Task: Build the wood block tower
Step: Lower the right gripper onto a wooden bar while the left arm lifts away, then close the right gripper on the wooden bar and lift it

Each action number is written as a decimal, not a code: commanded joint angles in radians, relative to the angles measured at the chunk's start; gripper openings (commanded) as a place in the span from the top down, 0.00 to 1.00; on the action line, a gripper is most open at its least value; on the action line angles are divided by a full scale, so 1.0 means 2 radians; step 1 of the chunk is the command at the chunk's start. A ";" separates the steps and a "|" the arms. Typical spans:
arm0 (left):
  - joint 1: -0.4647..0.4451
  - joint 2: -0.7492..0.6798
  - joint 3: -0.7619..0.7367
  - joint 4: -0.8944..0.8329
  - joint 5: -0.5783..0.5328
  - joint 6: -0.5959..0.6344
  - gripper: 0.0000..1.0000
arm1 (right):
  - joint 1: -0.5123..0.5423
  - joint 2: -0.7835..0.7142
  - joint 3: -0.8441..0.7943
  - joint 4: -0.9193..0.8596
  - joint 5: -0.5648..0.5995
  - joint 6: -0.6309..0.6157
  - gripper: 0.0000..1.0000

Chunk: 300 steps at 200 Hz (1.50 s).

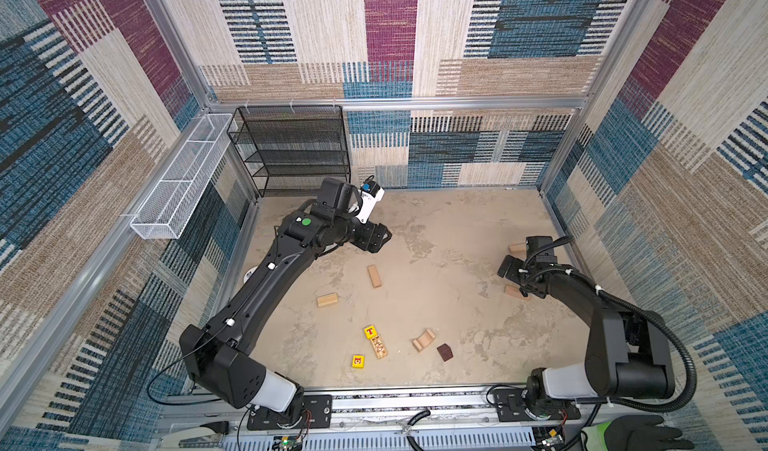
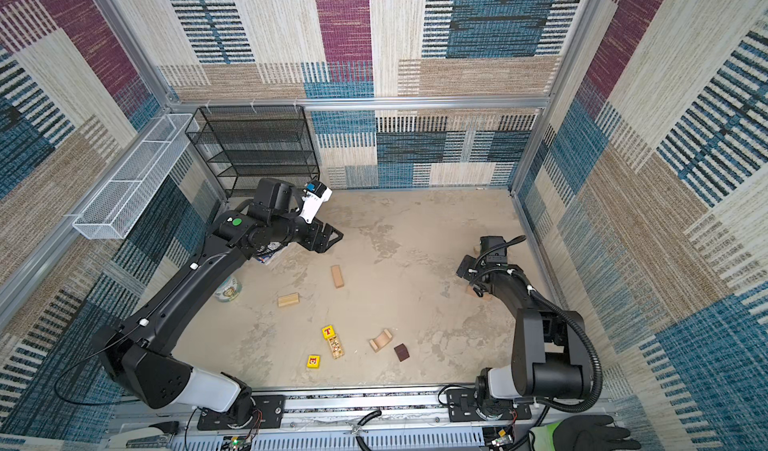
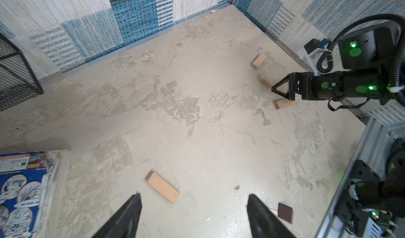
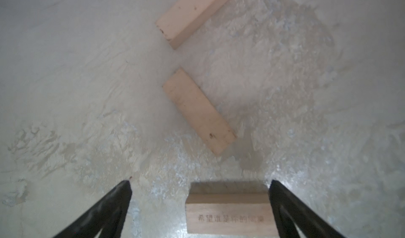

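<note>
Seen from above, this is a walled work cell with a mottled beige floor [image 1: 457,228]. At the far left of the frame, partly under your left arm [image 1: 266,286], lie a round white disc [image 2: 228,289] and a blue printed packet [image 3: 22,182]. Neither belongs to the tower. Your left gripper [image 3: 194,195] hovers over the upper left of the floor, jaws apart and empty. In its wrist view a pale bar [image 3: 163,187] lies flat just beyond the fingertips, untouched.

Moving left in a top view, a second pale bar [image 1: 327,299] lies flat left of centre. At lower centre, a yellow T cube [image 1: 370,331] touches the end of a printed bar [image 1: 379,346], with a yellow picture cube [image 1: 358,361] just beside them. Right of these sit the arch [image 1: 424,340] and the dark brown cube [image 1: 444,352], near each other but apart.

At the right edge, three more bars lie flat near the wall. Your right gripper [image 4: 199,182] is low among them, jaws spread wide. Its wrist view shows a far bar [image 4: 195,13], a middle bar [image 4: 199,110] and an engraved bar [image 4: 228,212]. The engraved bar lies between the fingers, close against one and well clear of the other, and nothing is clamped.

As far as I can judge, you have not started the tower. All ten pieces lie singly on the floor, none on top of another. Choosing a spot, laying a base and stacking every layer are all ahead.
</note>
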 commanded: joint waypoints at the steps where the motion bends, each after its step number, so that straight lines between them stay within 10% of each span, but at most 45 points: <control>1: -0.007 0.009 0.006 -0.011 0.026 0.014 0.20 | -0.001 0.002 -0.009 -0.027 0.009 0.006 0.00; 300: -0.032 0.035 0.026 -0.047 -0.059 0.025 0.20 | 0.018 0.016 -0.006 -0.059 0.021 -0.005 0.24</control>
